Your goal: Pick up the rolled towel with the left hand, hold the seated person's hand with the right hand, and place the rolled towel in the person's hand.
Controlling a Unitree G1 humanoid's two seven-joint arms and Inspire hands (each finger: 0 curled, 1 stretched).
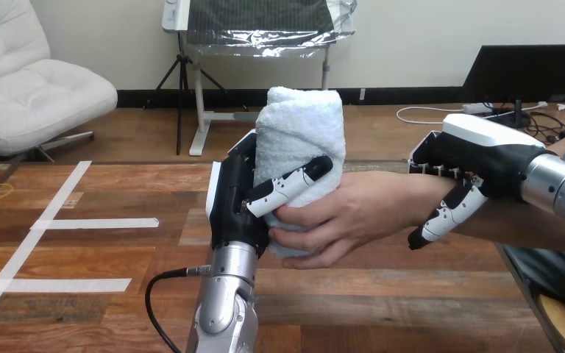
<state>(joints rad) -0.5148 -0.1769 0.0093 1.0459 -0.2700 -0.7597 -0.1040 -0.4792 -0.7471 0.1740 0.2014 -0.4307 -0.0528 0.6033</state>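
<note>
Left fingers (294,184) around rolled towel (299,125)

Rolled towel (298,140) white, upright, raised; lower end cupped in person's hand (349,217), palm-up.

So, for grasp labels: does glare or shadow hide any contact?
Head view: no glare on the rolled towel; left hand clear against it; its bottom shaded at the person's hand; right hand dark over the wrist, contact unclear.
</note>
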